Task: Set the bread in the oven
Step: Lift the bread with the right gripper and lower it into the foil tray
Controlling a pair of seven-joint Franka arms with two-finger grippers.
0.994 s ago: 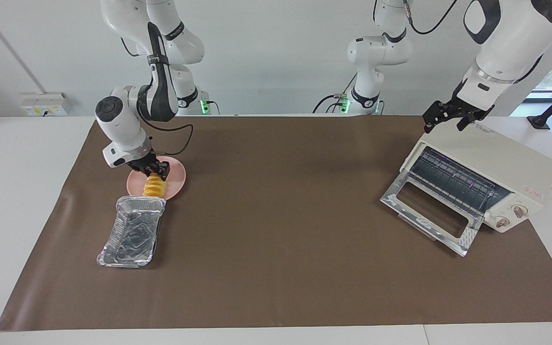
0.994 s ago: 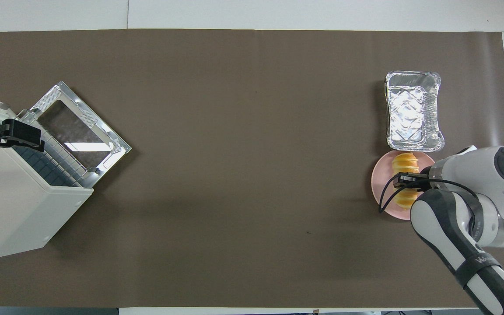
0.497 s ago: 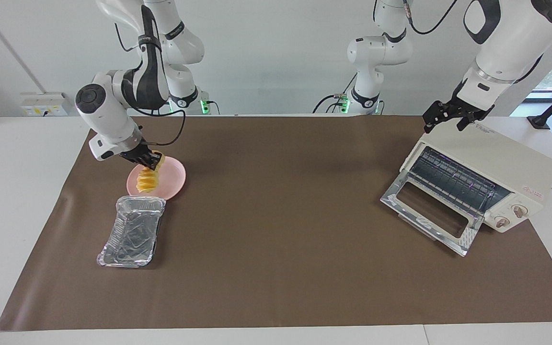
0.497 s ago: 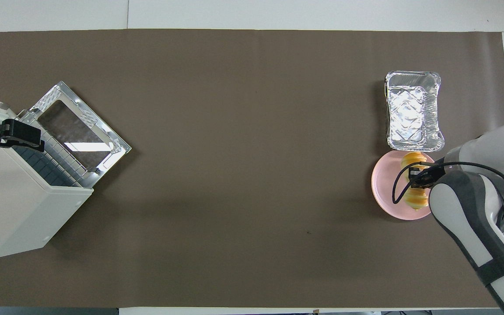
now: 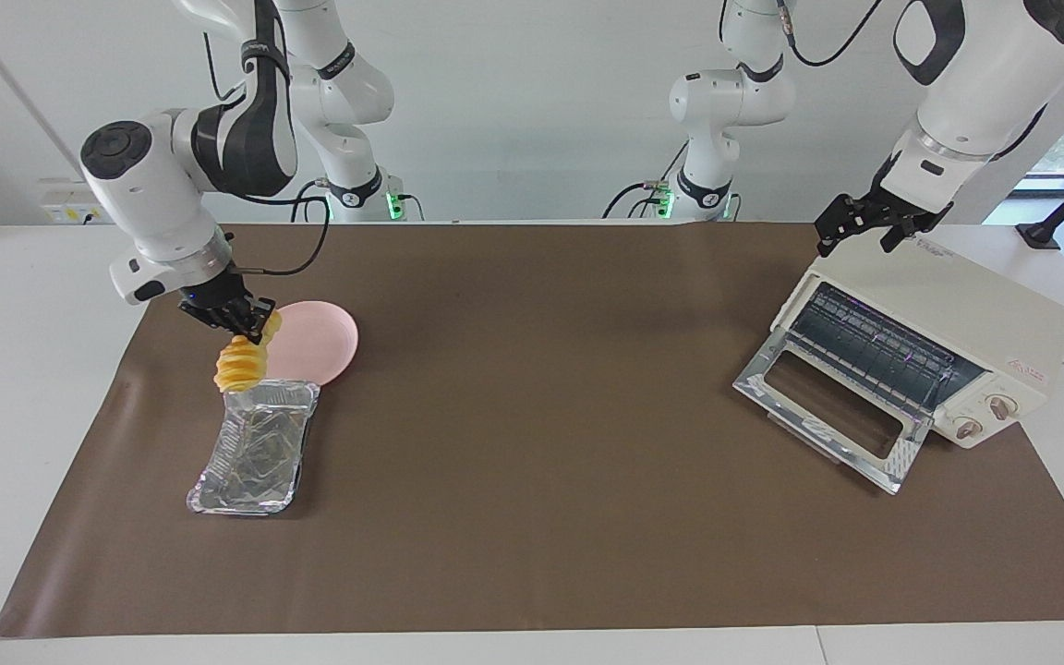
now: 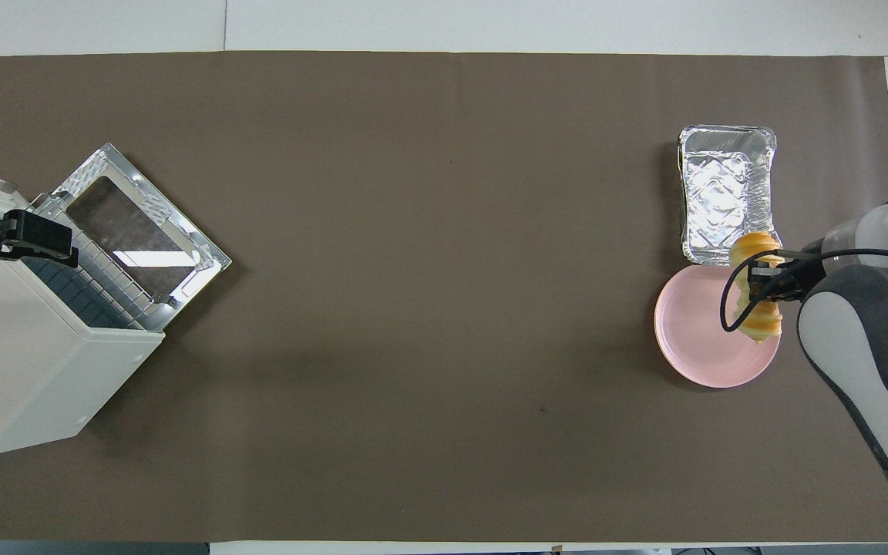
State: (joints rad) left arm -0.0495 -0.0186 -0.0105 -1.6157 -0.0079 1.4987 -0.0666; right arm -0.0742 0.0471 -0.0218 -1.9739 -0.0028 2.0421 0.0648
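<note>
The bread point(image 5: 238, 366) point(image 6: 757, 324), a ridged golden-yellow loaf, hangs tilted in the air. My right gripper point(image 5: 255, 325) point(image 6: 760, 276) is shut on its middle. The loaf is up off the pink plate point(image 5: 318, 342) point(image 6: 694, 335), over the spot where the plate meets the foil tray point(image 5: 255, 448) point(image 6: 725, 193). The cream-white oven point(image 5: 966, 319) point(image 6: 28, 370) stands at the left arm's end of the table. Its glass door point(image 5: 828, 416) point(image 6: 136, 227) lies folded down and the wire rack shows. My left gripper point(image 5: 855, 240) point(image 6: 58, 240) waits open just over the oven's top edge, holding nothing.
A brown mat point(image 5: 541, 443) covers the table between the plate and the oven. The crinkled foil tray has nothing in it and lies just farther from the robots than the plate. The open oven door juts out over the mat.
My right gripper closed on the bread and lifted it off the pink plate, carrying it toward the foil tray and the table's edge. The left arm has not moved.
</note>
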